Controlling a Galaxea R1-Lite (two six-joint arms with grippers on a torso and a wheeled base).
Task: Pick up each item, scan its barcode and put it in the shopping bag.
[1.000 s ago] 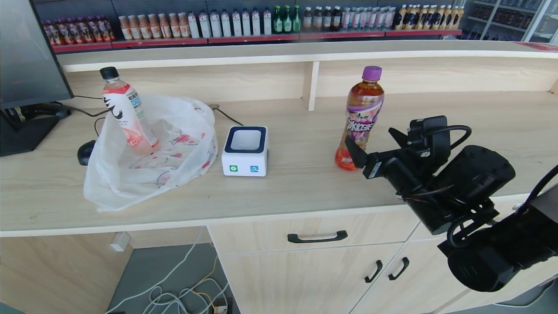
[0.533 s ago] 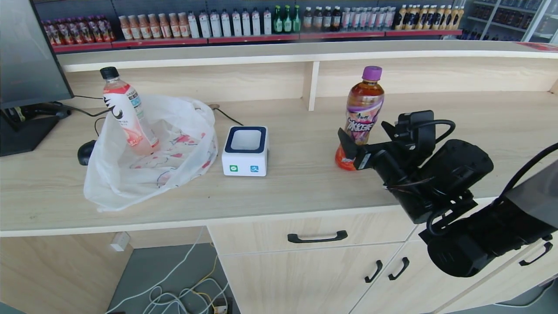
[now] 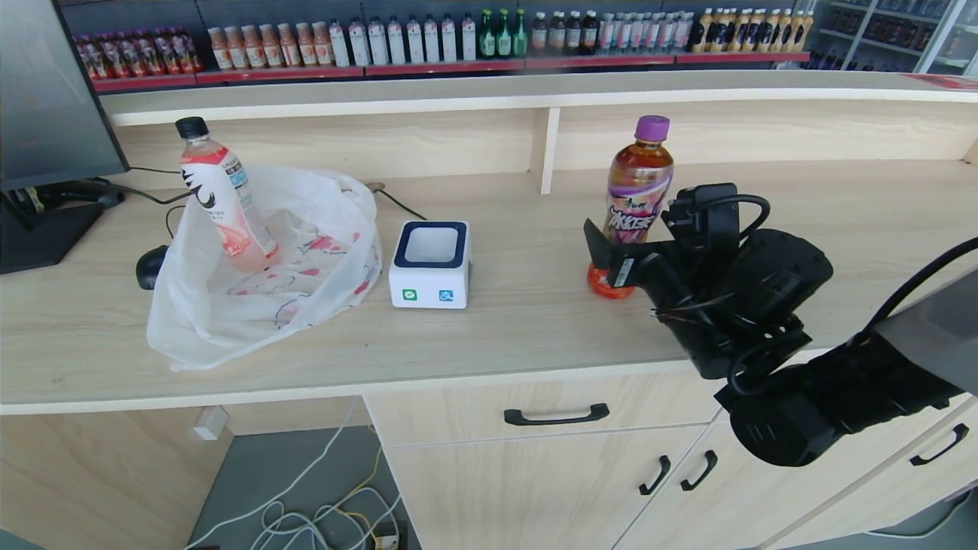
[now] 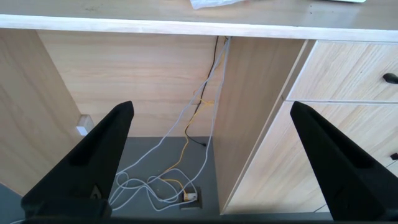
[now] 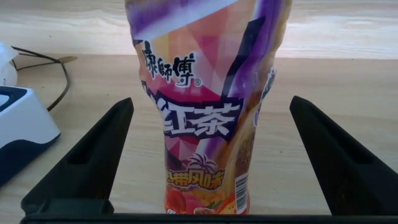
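A tea bottle (image 3: 639, 191) with a purple cap stands upright on the wooden counter (image 3: 519, 321); its label (image 5: 208, 106) sits close up between the fingers in the right wrist view. My right gripper (image 3: 633, 228) is open, one finger on each side of the bottle's lower half, not touching it. The white scanner (image 3: 429, 264) sits in the middle of the counter. On the left, the white shopping bag (image 3: 306, 283) holds a pink bottle (image 3: 219, 200) with a black cap, leaning. My left gripper (image 4: 208, 115) is open, below the counter edge.
A monitor (image 3: 46, 99) and a black mouse (image 3: 150, 266) occupy the counter's far left. A wooden divider (image 3: 545, 149) stands behind the scanner. Drawers (image 3: 556, 416) and loose cables (image 4: 180, 168) lie under the counter. Stocked shelves line the back.
My right gripper has moved left and forward across the counter until its open fingers flank the tea bottle. The bottles, bag and scanner have stayed in place.
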